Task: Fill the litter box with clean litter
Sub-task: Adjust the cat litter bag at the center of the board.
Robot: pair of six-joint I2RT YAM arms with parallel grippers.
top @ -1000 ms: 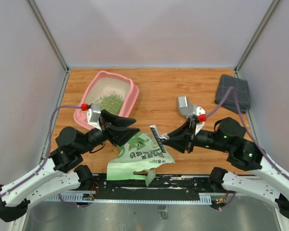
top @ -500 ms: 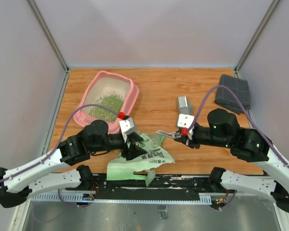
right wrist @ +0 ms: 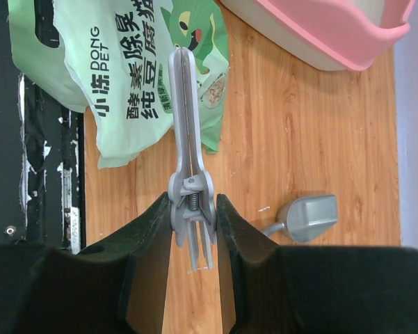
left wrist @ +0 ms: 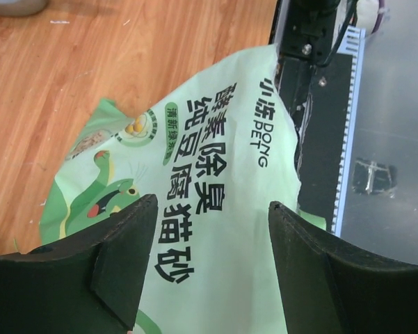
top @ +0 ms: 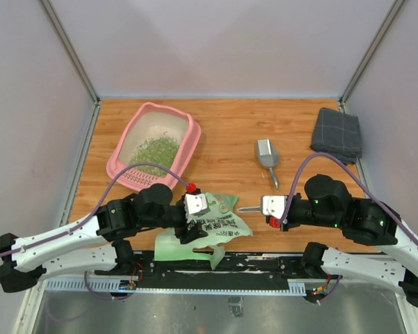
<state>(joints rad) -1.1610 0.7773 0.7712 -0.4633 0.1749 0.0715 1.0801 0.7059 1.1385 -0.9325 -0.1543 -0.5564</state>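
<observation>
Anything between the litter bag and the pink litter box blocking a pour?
Nothing visible does, though the left arm hides part of the gap beside the litter box. The scoop lies to the right, and the right gripper holds a grey clip right of the bag.

Pink litter box (top: 192, 136) far left, green clean litter (top: 155, 149) inside

The litter box (top: 193, 136) is sitting at the far left of the table (top: 236, 125), the clean litter (top: 155, 149) lying inside it. The bag (top: 219, 228) is lying at the near edge, with a clip (top: 250, 208) hovering just right of it. The scoop (top: 266, 153) is resting behind the clip, and the folded cloth (top: 336, 133) is lying far right.
</observation>
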